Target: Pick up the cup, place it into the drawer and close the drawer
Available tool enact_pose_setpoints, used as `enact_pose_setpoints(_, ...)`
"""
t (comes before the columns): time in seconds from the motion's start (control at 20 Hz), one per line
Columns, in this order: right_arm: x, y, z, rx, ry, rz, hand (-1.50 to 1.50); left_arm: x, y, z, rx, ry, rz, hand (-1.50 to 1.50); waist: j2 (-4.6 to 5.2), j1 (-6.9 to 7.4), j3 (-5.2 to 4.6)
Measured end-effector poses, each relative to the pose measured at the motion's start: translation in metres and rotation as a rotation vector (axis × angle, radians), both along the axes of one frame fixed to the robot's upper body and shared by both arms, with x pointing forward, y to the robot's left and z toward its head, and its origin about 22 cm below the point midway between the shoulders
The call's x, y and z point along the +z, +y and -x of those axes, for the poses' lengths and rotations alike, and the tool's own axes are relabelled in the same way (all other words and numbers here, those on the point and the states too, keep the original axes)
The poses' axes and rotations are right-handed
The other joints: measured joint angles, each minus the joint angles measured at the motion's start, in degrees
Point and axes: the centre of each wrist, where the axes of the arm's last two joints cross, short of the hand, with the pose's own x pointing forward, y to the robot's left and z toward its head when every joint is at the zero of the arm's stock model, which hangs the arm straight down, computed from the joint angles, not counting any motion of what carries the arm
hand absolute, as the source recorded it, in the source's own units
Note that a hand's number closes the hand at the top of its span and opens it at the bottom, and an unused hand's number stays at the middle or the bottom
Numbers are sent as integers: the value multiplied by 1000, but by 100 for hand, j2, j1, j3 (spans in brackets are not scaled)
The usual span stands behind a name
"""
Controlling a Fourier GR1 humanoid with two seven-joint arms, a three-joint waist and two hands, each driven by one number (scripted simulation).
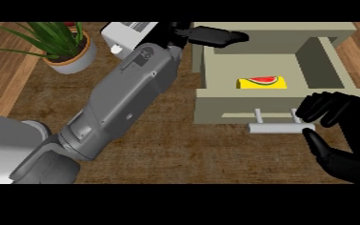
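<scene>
The left forearm runs up from the lower left corner of the worktop, a brown woven-looking surface with wood planks showing along its left and right edges, and ends at the left hand at the drawer unit's back left corner. That hand's fingers point straight out to the right, over the rear left part of the open drawer, and nothing can be seen between them; the hand is spread flat rather than curled. Whether the cup is in sight in the head view or the arm or hand hides it cannot be told. The beige drawer is pulled out toward the near edge, and inside it, toward the front wall, lies a small yellow object with a watermelon slice picture. A pale cylindrical handle stands off the drawer front on two short posts. The right hand sits at the handle's right end, its fingers lying open above the end of the bar and the thumb apart below it, so it is not yet closed around the handle. At the far left corner stands a potted plant in a pale pot with an orange rim, and a white appliance, partly hidden by the arm, sits just to the right of it.
</scene>
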Motion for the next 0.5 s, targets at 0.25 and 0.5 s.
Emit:
enact_pose_setpoints(0.25, 7, -2, 8, 1, -9, 137, 150, -15, 42, 6, 50, 33, 52, -150, -33, 118, -3)
enact_pose_setpoints(0.5, 4, -3, 11, -13, 14, 254, 150, -24, 94, 23, 94, 50, 75, -150, -39, 177, -2)
